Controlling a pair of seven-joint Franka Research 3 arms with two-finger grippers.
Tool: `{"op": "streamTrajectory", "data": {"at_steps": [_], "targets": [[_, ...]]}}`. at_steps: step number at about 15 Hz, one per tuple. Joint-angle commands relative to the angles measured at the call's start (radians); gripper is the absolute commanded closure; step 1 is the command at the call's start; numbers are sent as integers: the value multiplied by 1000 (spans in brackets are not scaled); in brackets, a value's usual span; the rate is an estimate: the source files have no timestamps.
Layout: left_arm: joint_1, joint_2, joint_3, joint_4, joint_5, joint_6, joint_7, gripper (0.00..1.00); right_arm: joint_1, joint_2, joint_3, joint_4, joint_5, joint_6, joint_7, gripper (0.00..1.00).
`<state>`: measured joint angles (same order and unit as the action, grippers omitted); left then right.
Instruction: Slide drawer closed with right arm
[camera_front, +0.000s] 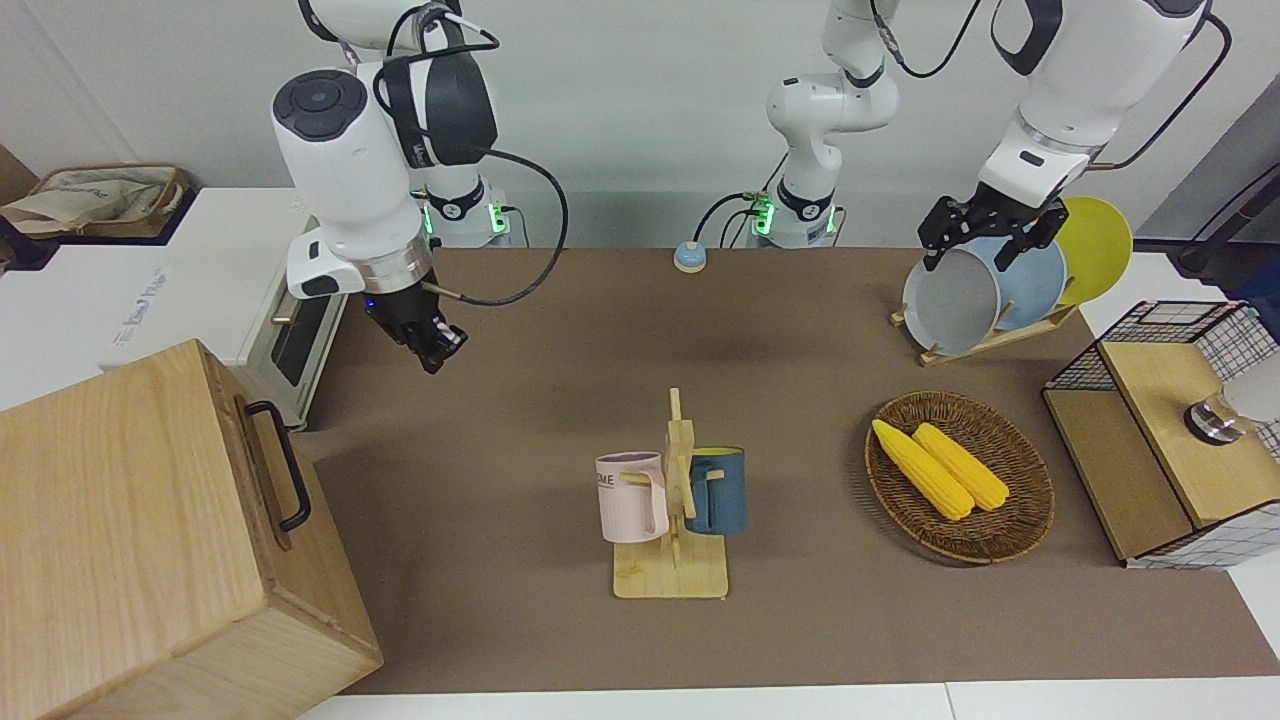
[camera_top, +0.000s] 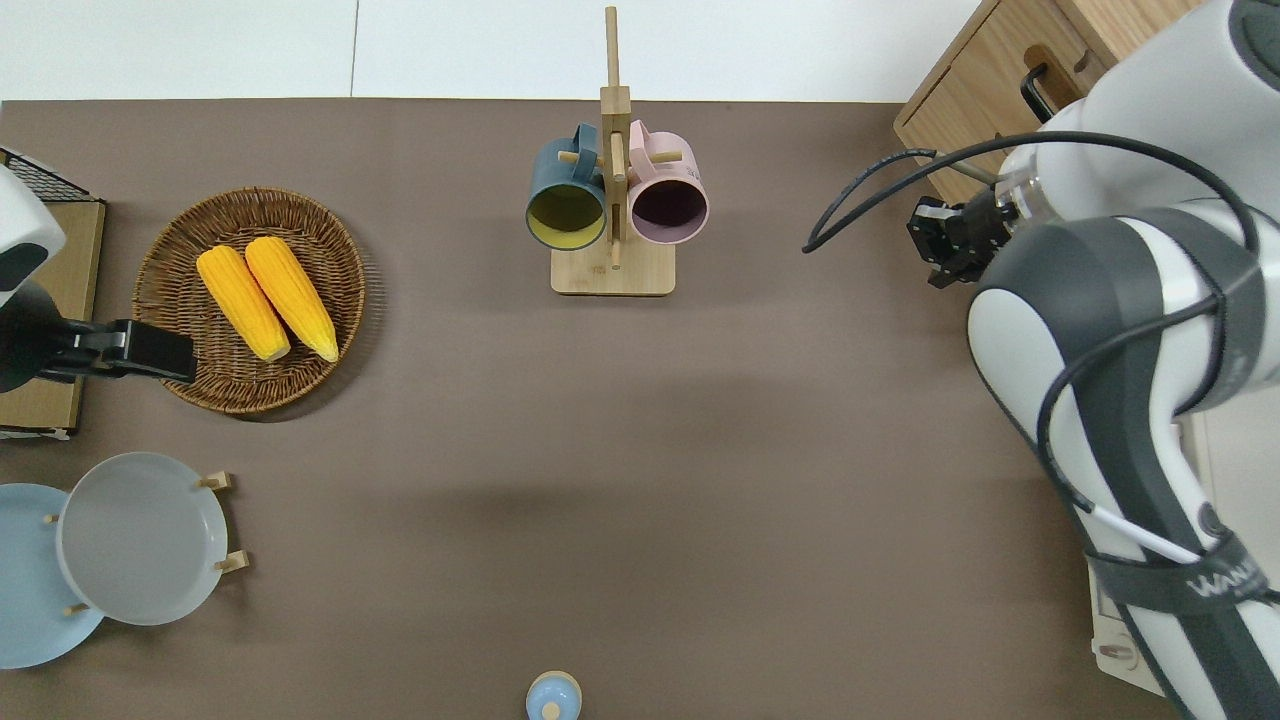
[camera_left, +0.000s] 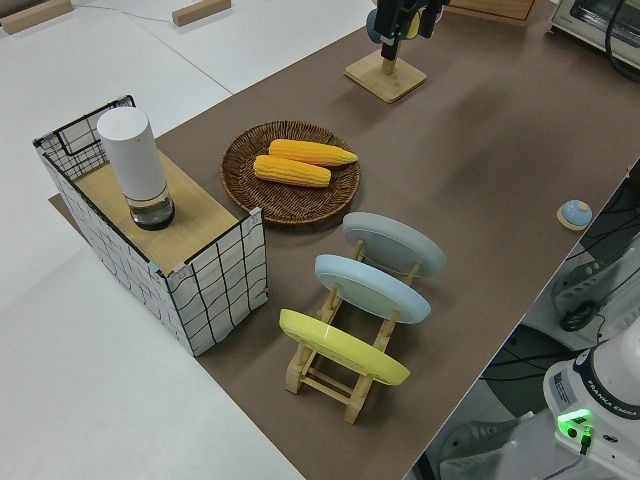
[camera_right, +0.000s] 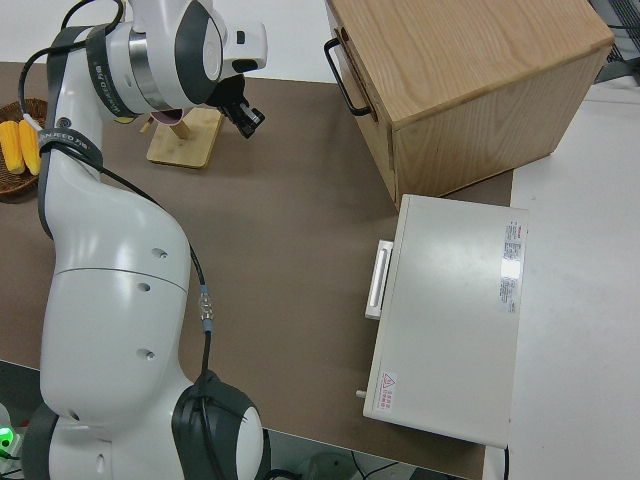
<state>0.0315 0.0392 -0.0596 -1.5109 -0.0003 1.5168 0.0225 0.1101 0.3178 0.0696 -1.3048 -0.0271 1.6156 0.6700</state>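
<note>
So the drawer (camera_front: 262, 470) looks pushed all the way in, its front sitting flush with the front of the big wooden cabinet (camera_front: 120, 530), and the black bar handle (camera_front: 283, 463) is sticking out with nothing on it. The cabinet sits at the right arm's end of the table, at the edge farthest from the robots.

The right arm (camera_front: 345, 170) is up in the air, and its gripper (camera_front: 432, 345) hangs over bare brown mat (camera_top: 640, 450) just off the cabinet's front, clear of the handle and not touching the cabinet. It's empty. The fingers are pressed together.

Nearer to the robots than the cabinet, at the same end of the table, is a white toaster oven (camera_right: 450, 320), close beside the cabinet. Toward the middle of the table from the cabinet there's a wooden mug rack (camera_front: 675, 520) with a pink mug (camera_front: 632, 497) and a blue mug (camera_front: 718, 490) hanging on it. Well apart from the cabinet, toward the left arm's end, sits a wicker basket (camera_front: 1020, 520) with two corn cobs (camera_front: 940, 468) lying in it side by side, and a plate rack (camera_left: 340, 370) with three plates standing in it.

The left arm is parked; its gripper (camera_front: 985, 235) has its fingers spread.
</note>
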Motion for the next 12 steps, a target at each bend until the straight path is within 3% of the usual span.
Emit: {"op": "streamTrajectory", "data": {"at_steps": [1,4,7,12], "targets": [[4,13,-6,26,17,-20,10,7,-26,-98,9,-71,7,-55,-205,1000],[4,11,-6,26,17,-20,10,7,-96,-160,25,-116,61,-57,-349,1000],[4,11,-6,26,17,-20,10,7,-154,-172,45,-117,62,-60,-499,1000],[4,11,-6,26,17,-20,10,7,-145,-158,44,-110,12,-51,-556,1000]]}}
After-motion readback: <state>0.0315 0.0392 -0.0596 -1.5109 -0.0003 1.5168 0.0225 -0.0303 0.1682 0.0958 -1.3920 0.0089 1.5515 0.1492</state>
